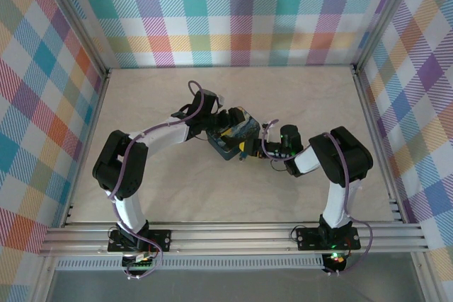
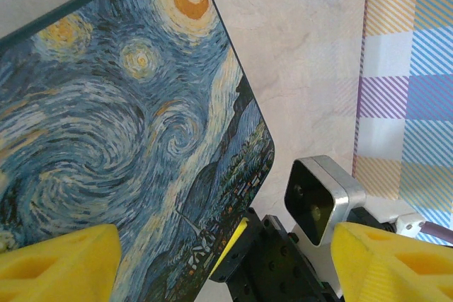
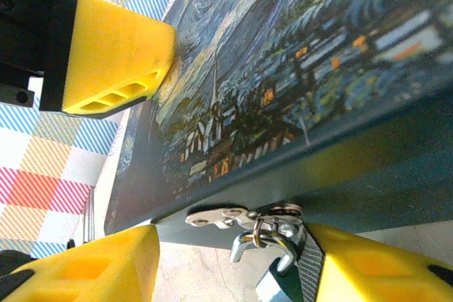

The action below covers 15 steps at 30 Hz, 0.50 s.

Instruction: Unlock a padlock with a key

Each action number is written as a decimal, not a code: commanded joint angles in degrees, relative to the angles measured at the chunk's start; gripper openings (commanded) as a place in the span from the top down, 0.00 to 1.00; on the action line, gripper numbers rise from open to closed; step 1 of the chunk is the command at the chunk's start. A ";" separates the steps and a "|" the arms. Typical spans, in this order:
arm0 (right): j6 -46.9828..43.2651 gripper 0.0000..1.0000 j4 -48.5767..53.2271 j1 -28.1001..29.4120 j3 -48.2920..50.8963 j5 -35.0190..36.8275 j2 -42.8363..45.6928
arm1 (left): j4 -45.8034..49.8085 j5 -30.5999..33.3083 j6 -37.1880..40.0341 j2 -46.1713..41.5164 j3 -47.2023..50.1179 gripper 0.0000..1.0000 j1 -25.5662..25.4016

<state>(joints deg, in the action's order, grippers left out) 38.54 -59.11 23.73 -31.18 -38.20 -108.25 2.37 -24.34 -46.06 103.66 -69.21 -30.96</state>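
Both arms meet mid-table over the painted tin [image 2: 106, 104], which lies flat on the pale table [image 2: 304, 47]. The left gripper [image 2: 226, 242] hangs above the lid with its yellow fingers [image 2: 56, 263] wide apart, clamping nothing; from the right wrist view, one of them looks to be resting on the lid near its edge. The right gripper [image 3: 233, 245] is low at the tin's side wall, fingers apart too. And there's the padlock [image 3: 272, 289], tiny, right against the inner face of one right finger [image 3: 368, 266], its silvery shackle up by the tin's metal hasp [image 3: 212, 216] against the wall.
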 commanded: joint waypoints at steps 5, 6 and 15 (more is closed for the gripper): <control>0.00 0.49 -3.74 0.37 2.16 -2.05 0.21 | 6.33 1.66 -0.48 1.61 1.18 0.22 0.51; 0.04 0.50 -4.10 0.36 2.44 -2.22 0.25 | 6.33 1.66 -0.50 1.57 1.18 0.22 0.46; 0.75 0.54 -5.84 0.31 1.79 -3.10 -0.67 | 6.44 1.66 -0.46 1.72 0.92 0.22 0.48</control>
<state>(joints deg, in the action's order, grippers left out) 38.63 -61.78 23.73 -29.23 -39.05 -108.29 2.44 -24.32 -46.06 103.66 -69.23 -30.96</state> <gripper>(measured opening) 0.459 0.783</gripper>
